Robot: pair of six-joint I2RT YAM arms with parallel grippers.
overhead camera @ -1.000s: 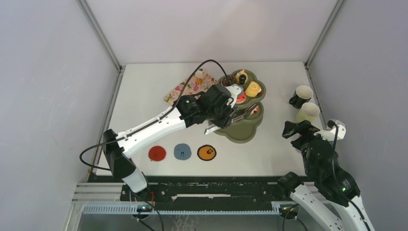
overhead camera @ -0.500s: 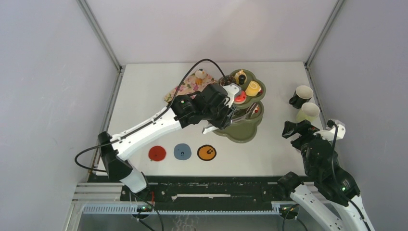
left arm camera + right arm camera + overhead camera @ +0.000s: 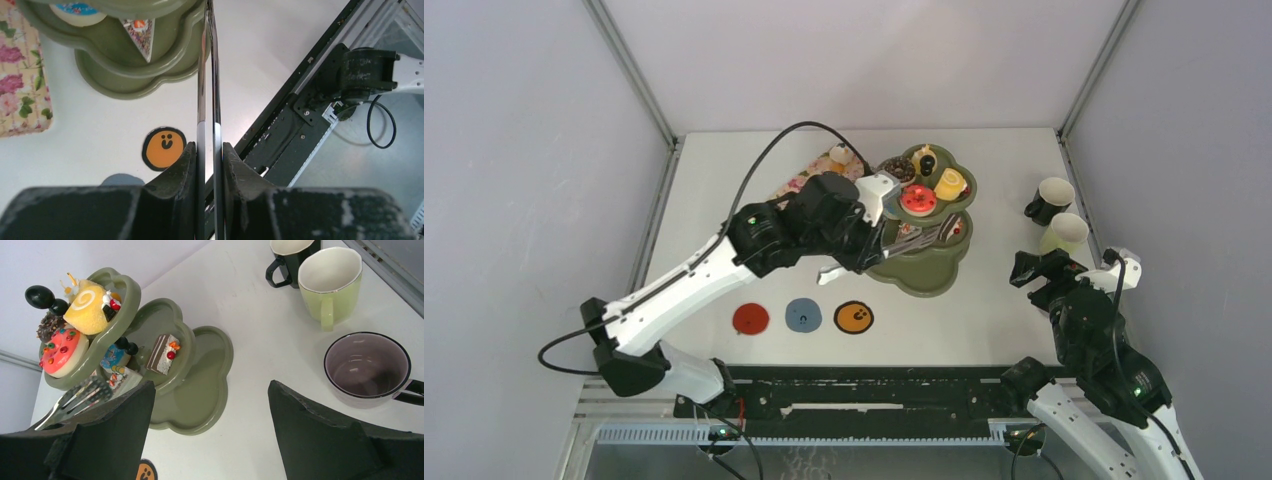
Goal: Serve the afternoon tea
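My left gripper [image 3: 209,150] is clamped on a pair of metal tongs [image 3: 216,131], with both fingers pressing the two thin blades nearly together. The arm reaches across the table to the olive-green three-tier stand [image 3: 924,272]. The forked tips of the tongs are over the middle tier. I cannot tell whether they touch anything there.

The stand is at the middle back of the table. Around the black knob [image 3: 927,160] on the top tier I see a yellow swirl roll cake [image 3: 949,184], a red cake with sprinkles [image 3: 918,199] and a chocolate donut [image 3: 898,168]. From the right wrist, the middle tier holds a blue donut [image 3: 112,356], a layered cake slice [image 3: 162,354] and a pale slice [image 3: 122,377] just beside the tong tips. A small cupcake [image 3: 839,156] rests on the far end of the pink floral tray [image 3: 799,185], which lies just left of the stand.

My right gripper [image 3: 210,390] hangs over the right side of the table. Its jaws are spread wide with nothing between them. The three mugs are near it along the right edge: a black mug [image 3: 1051,198] farthest back, a light green mug [image 3: 1064,232] next to it, and a dark mug with a pale purple lining [image 3: 367,367] closest to the gripper.

Near the front edge of the table, a red coaster [image 3: 750,319], a blue coaster [image 3: 803,315] and an orange coaster with a smiley face [image 3: 854,317] lie in a row, well apart from the mugs.
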